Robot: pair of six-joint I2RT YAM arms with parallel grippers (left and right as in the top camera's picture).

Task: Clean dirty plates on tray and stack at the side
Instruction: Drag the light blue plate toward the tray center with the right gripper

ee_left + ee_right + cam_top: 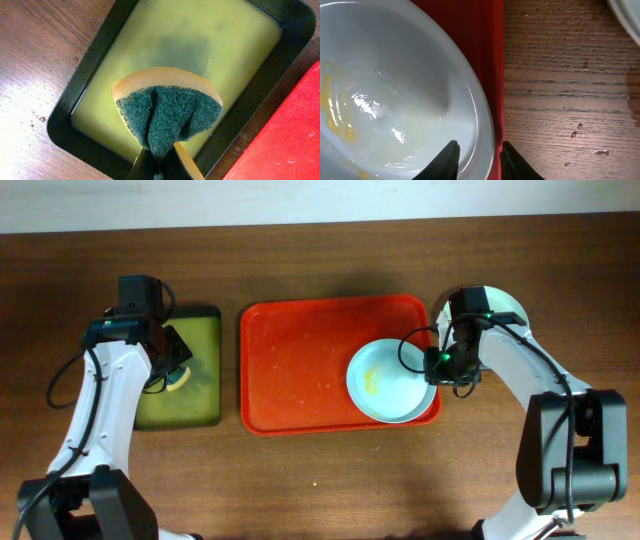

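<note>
Closest in, the right end effector [479,145] is parked at the right rim of the pale blue plate [395,75]. One finger is over the inside of the plate and the other is outside, past the edge of the red tray [491,60]. The jaws are spread, with the plate rim and tray rim both sitting in the gap, and I don't see them pinching anything. That plate is wet and shiny, with a yellow smear [332,115] on its left side. It sits in the right end of the tray, right up against the right rim. There are a few water drops [575,132] on the wooden table [330,480] just beside it.

Over on the left, the left end effector [157,167] is clamped on a sponge [167,107]. It's yellow foam with the green scrubby side facing the wrist camera, squeezed into a fold. It hangs over the black tray [65,115], which has yellow-green liquid [200,45] in it. I can't tell if the sponge touches the liquid. The black tray sits just left of the red one with a small gap between them.

The rest of the red tray is bare apart from some faint specks and smears.

Farthest back, on the table beyond the tray's right corner, there's another pale plate [505,305], whitish-green. It's mostly hidden behind the right arm, so I can't tell if it's one plate or a stack.
</note>
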